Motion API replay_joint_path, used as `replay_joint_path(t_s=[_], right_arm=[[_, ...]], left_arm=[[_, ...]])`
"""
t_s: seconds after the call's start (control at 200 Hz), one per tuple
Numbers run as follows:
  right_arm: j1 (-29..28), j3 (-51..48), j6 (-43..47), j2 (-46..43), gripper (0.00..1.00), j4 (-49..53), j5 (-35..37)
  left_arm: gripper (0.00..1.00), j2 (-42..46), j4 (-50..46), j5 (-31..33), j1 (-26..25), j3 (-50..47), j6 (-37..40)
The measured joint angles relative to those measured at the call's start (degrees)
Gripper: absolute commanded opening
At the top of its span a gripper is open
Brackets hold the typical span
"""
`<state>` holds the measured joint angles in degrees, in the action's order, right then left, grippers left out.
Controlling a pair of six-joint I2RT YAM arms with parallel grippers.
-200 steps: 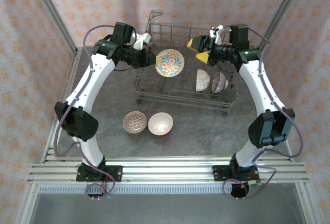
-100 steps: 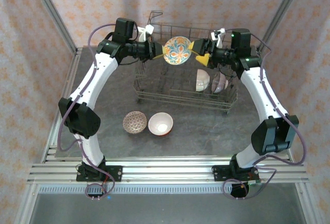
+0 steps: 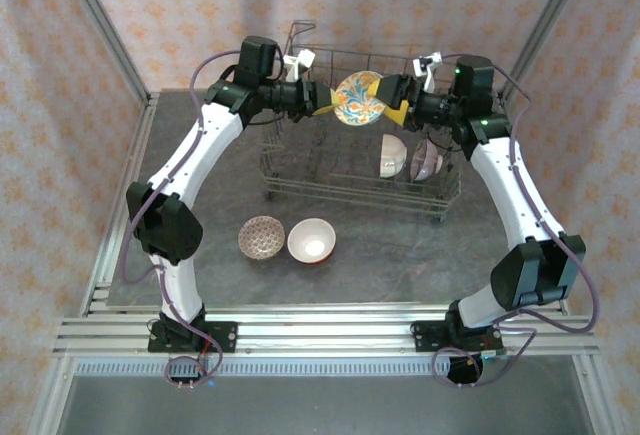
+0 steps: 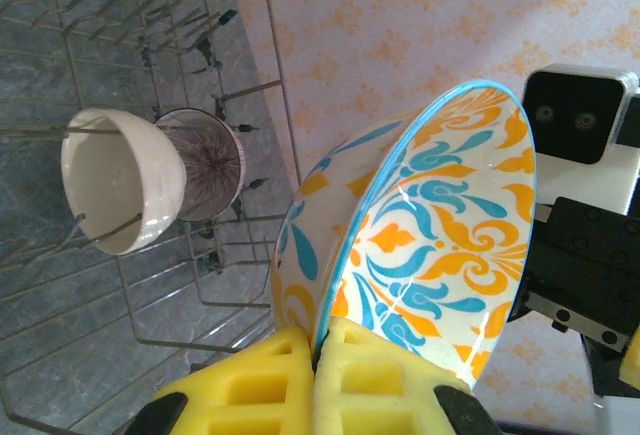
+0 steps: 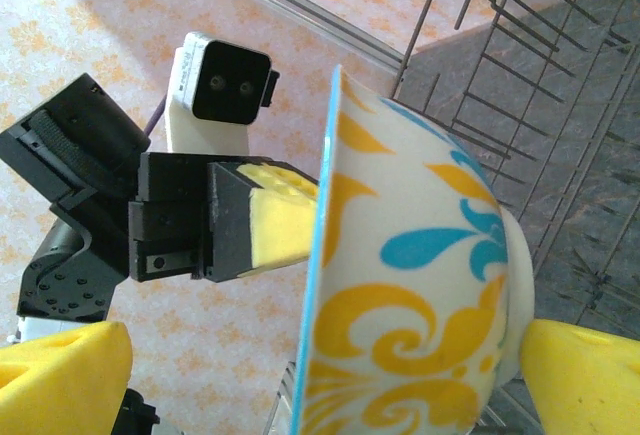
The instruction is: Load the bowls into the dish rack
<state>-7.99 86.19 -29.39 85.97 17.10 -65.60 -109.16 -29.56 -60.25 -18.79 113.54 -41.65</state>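
1. The left gripper (image 4: 318,380) pinches the rim of the floral bowl (image 3: 358,98), holding it on edge above the far side of the rack (image 3: 300,187).
2. The right gripper (image 3: 392,101) is spread wide, one finger on either side of that bowl. Whether they touch it is hard to tell.
3. A white bowl (image 3: 392,155) and a mauve bowl (image 3: 426,161) stand in the rack.
4. A patterned bowl (image 3: 261,237) and a cream bowl (image 3: 311,241) sit side by side on the table (image 3: 230,285).
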Motion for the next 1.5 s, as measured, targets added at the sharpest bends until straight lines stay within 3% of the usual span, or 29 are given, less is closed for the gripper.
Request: replay_joint_path(t_s=[0.495,1.131,1.501], right_arm=[[0.3,0.0,0.6,0.0,1.00,2.1,0.8],[0.2,-2.5,-4.9,-0.2,0.83,-3.5,2.1],[0.2,-3.5,-7.0,-0.8,0.80,-5.0,2.1]], left_arm=[[0.00,0.0,3.2,-0.5,-0.5,0.0,-2.5],[0.00,-1.5,7.1,-0.9,-2.6,0.2,-4.2],[0.00,-1.5,7.9,-0.8,-2.2,-0.9,-4.4]])
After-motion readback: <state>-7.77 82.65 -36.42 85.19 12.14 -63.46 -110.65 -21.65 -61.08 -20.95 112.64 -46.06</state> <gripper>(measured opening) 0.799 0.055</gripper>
